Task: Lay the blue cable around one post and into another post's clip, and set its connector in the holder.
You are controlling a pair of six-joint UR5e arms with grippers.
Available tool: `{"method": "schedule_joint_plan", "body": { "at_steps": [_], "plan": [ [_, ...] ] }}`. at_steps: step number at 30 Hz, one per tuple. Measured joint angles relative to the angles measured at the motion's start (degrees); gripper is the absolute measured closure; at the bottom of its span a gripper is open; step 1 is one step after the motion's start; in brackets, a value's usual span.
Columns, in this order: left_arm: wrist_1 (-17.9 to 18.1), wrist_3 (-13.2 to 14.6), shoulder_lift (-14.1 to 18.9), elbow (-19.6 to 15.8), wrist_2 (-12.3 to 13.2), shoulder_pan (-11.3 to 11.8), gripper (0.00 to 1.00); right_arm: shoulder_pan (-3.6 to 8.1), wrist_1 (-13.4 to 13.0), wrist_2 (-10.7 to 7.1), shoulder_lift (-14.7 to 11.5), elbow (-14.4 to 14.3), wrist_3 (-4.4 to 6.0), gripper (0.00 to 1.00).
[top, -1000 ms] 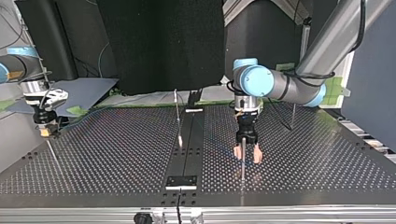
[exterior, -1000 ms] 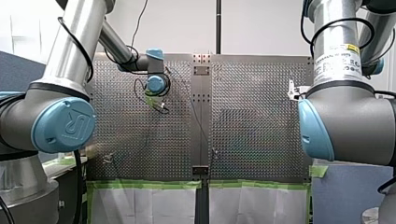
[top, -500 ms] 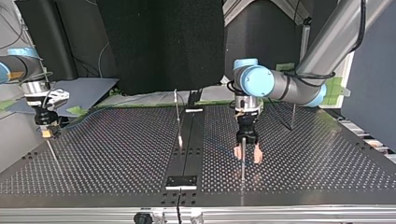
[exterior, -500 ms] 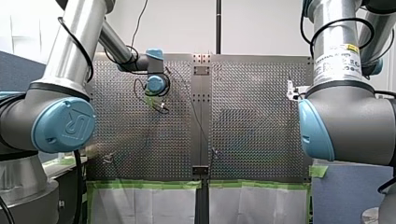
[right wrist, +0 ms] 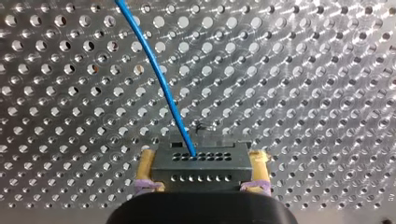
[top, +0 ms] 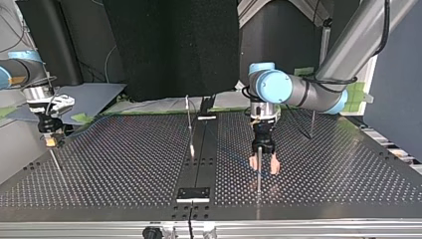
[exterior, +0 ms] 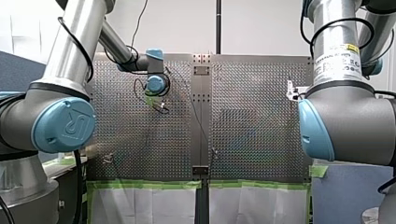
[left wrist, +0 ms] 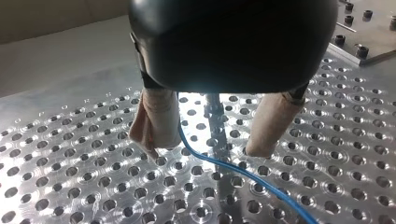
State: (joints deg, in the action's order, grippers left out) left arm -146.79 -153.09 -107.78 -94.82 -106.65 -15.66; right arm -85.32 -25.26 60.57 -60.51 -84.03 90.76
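**Right pincer grips connector while left pincer stands open**

My left pincer [left wrist: 205, 151] stands released. Its beige-padded fingers [left wrist: 154, 126] are spread to either side of a dark stripe reflected in the perforated tabletop [left wrist: 70, 186]. The blue cable [left wrist: 243, 175] comes down along the inner face of one finger and passes between the two. It then runs off across the holes.

My right pincer [right wrist: 201, 158] is clenched on the cable's connector [right wrist: 196, 170], a dark block with rows of small holes. The yellow pads [right wrist: 145, 168] press against its two sides. The cable leaves the block's middle and curves away over the tabletop ahead of the pincer.

In the top view, my left pincer [top: 263, 163] hangs low over the tabletop's half at that view's right. It is near the dark centre strip [top: 199, 159] and nearer the camera's edge than the far one. My right pincer [top: 50, 141] sits close to the side edge at that view's left, well apart from the other. A slim post [top: 189, 124] stands just beside the centre strip, and another post [top: 312, 122] stands near the far edge at the right.
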Motion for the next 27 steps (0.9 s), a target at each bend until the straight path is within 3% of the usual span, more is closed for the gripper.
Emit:
{"method": "schedule_joint_plan", "body": {
  "at_steps": [27],
  "plan": [
    [0.0, 0.0, 0.0, 0.0, 0.1, 0.1, 0.00, -0.05, -1.2, 0.15, 0.2, 0.3, 1.47, 1.00]
  ]
}}
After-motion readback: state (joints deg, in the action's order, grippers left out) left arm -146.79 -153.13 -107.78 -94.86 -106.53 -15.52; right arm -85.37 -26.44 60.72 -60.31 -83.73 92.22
